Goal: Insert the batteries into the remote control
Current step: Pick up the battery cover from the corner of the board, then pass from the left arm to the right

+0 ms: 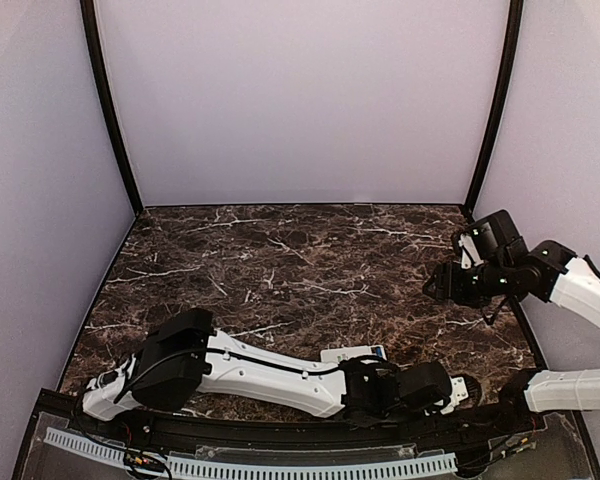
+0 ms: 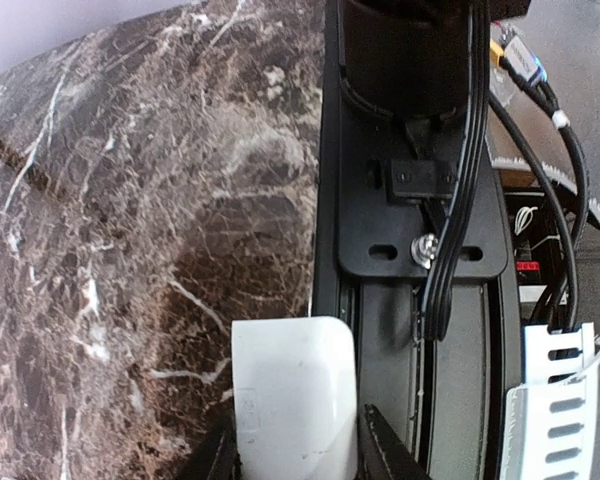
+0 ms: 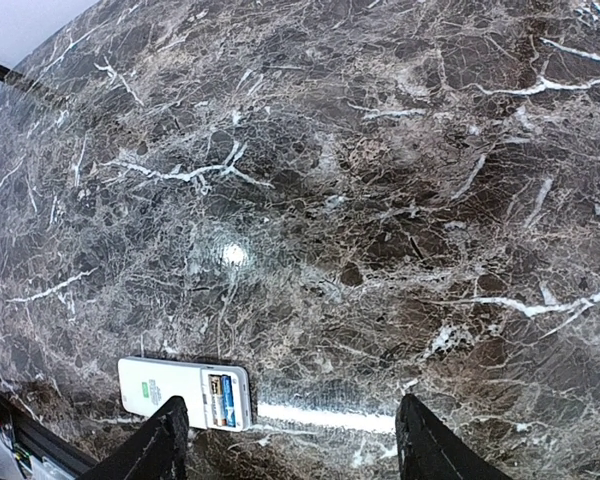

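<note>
The remote control point(image 3: 170, 388) lies back-up on the marble near the table's front edge, its battery bay open at one end. Two batteries point(image 3: 220, 398) sit side by side in the bay, one blue. The remote also shows in the top view point(image 1: 348, 353), just behind the left arm's wrist. My left gripper point(image 2: 300, 450) is shut on a plain white cover piece point(image 2: 295, 385), held over the table's front edge; in the top view the gripper point(image 1: 458, 392) is right of the remote. My right gripper point(image 3: 290, 440) is open and empty, raised at the right side point(image 1: 435, 283).
A black mounting rail with cables point(image 2: 420, 250) and a white slotted cable strip point(image 2: 555, 420) run along the near table edge under the left gripper. Pale walls enclose the marble tabletop point(image 1: 300, 260) on three sides.
</note>
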Tool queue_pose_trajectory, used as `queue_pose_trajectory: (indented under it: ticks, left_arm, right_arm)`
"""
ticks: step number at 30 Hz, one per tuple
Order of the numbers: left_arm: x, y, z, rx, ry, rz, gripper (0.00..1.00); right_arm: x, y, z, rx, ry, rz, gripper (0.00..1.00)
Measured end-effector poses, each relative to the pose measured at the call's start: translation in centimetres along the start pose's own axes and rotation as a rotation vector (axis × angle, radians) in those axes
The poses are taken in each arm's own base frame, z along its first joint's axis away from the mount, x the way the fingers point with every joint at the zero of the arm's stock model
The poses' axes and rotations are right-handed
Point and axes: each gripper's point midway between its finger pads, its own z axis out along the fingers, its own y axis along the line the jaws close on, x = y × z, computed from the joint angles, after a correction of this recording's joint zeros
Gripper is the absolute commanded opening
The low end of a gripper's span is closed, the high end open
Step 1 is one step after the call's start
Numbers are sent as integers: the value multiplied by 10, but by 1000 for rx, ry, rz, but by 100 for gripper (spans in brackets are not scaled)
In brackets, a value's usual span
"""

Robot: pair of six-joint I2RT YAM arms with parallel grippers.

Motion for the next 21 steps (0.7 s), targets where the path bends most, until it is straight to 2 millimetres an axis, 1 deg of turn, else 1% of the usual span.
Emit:
queue_pose_trajectory:
  ticks: [2,5,8,10,15,16,18,21]
  left_arm:
    - [-11,7,-7,-10,-32,-13,24]
    - [-25,19,-20,-26,-80,-37,24]
    - [-35,38,-38,-59,-118,-65,24]
    - [-42,56,-50,-90,-145,-88,24]
    - [-54,109,-82,-187,-214,-151,24]
    - [-55,117,-88,-203,-223,-160,24]
    - [-57,138,-104,-246,-254,-184,24]
    - [-58,169,-125,-306,-291,-230,24]
  right_arm:
    - [-1,1,-3,-1,2,-8,68]
    - [-8,7,-10,-15,-11,-23,69]
    - [-18,17,-22,-50,-32,-45,71]
    - [-26,25,-32,-79,-56,-62,72]
    - [-51,52,-68,-191,-145,-104,73]
    - [-54,55,-73,-208,-157,-108,73]
    - [-58,60,-81,-242,-181,-110,73]
    - [-58,67,-86,-293,-189,-116,72]
